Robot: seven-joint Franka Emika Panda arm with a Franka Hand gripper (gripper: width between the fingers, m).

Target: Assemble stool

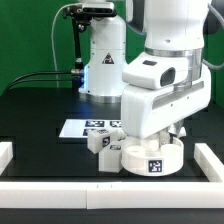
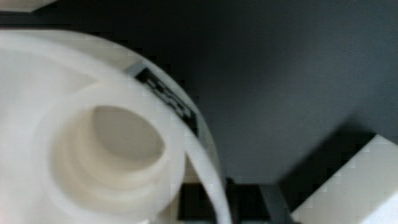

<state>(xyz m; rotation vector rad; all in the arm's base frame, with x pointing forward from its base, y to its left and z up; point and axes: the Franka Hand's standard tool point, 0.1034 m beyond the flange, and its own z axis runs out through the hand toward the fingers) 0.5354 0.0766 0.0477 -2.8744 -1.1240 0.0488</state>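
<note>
The round white stool seat (image 1: 150, 158) lies on the black table in front of the arm, with a tag on its rim. In the wrist view the seat (image 2: 71, 120) fills the left half of the frame, underside towards the camera, with a round leg socket (image 2: 116, 135). My gripper (image 2: 217, 205) is down at the seat (image 1: 160, 140), and its dark fingers (image 2: 263, 203) stand either side of the thin rim, shut on it. Two chunky white legs (image 1: 102, 141) with tags lie just to the exterior view's left of the seat. Any other legs are hidden behind my hand.
The marker board (image 1: 78, 127) lies flat behind the legs. Long white border rails run along the front (image 1: 100, 188) and both sides (image 1: 5, 152). The robot base (image 1: 100, 60) stands at the back, with a cable trailing to the exterior view's left.
</note>
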